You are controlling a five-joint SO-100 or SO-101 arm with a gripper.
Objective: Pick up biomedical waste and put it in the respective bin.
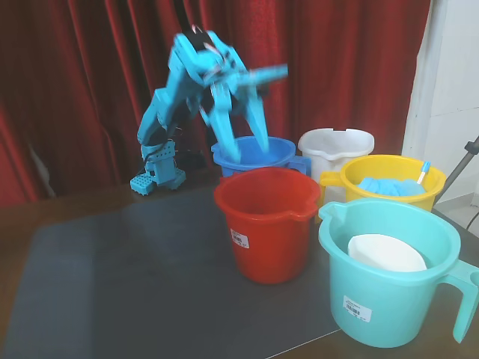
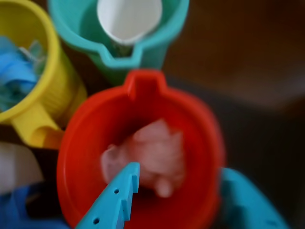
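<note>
Hanging above the buckets, the blue gripper [image 1: 251,146] has its two fingers spread wide apart and holds nothing. In the wrist view a crumpled pinkish lump [image 2: 152,155] lies at the bottom of the red bucket [image 1: 266,224]. To its right stand the near teal bucket [image 1: 389,277] and the yellow bucket [image 1: 393,183]; the blue bucket [image 1: 258,153] is just behind it.
</note>
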